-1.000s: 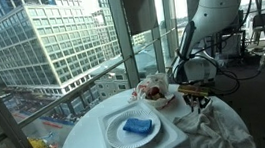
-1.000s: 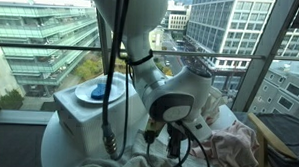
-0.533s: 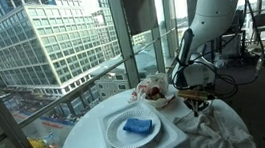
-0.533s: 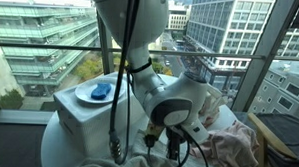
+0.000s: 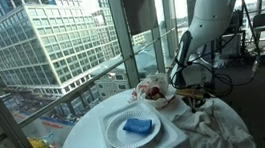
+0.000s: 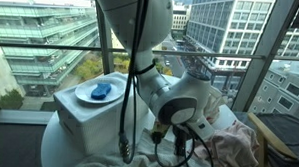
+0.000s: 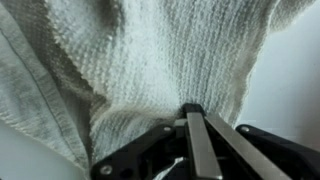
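My gripper (image 7: 190, 110) is shut, with its two fingers pressed together on a fold of a white knitted cloth (image 7: 150, 50) that bunches and creases at the fingertips. In both exterior views the gripper (image 5: 198, 98) (image 6: 177, 145) hangs low over the crumpled cloth (image 5: 217, 127) (image 6: 230, 146) on the round white table, beside a white box. A white plate (image 5: 114, 139) (image 6: 86, 96) with a blue sponge (image 5: 137, 128) (image 6: 101, 90) sits on the box.
The white box (image 5: 176, 144) (image 6: 76, 116) takes up much of the table. A red-and-white crumpled bundle (image 5: 154, 89) lies at the box's far side. Glass windows and a railing stand close behind the table. Black cables (image 6: 124, 103) hang from the arm.
The arm has shifted slightly sideways over the cloth, with the gripper staying low and closing shut. The plate and sponge have not moved.
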`<state>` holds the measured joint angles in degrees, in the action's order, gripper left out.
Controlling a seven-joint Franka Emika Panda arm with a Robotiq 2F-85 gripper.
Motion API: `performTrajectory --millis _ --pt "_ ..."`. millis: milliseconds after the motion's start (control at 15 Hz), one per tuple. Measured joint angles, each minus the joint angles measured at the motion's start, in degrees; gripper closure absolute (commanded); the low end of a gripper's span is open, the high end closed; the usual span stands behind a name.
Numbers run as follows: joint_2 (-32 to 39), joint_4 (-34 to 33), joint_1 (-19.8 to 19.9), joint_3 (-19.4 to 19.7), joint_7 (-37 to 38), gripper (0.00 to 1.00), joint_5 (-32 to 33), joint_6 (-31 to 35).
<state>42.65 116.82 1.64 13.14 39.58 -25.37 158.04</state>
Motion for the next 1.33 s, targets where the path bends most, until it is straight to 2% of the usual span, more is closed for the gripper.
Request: performTrajectory --millis 400,467,533,600,667,933,1200,1333 --pt "3.23 -6.91 -0.68 1.27 5.33 0.97 2.6 0.84" --pt "3.73 -7.87 -1.09 1.85 6.53 0.91 3.25 0.91" --pt "4.18 -8.63 -1.36 2.24 7.51 0.72 3.83 0.91" --pt "4.46 -9.08 -1.43 2.34 8.19 0.71 4.15 0.91" --pt "4.59 -9.21 -1.46 2.34 8.61 0.65 4.32 0.91" --pt "3.83 -7.37 -2.11 2.35 8.83 0.34 4.76 1.04" --pt "-1.25 1.02 -3.86 3.05 8.82 0.04 5.07 3.36" --pt "-5.5 7.1 -5.03 4.05 8.77 0.0 6.1 5.54"
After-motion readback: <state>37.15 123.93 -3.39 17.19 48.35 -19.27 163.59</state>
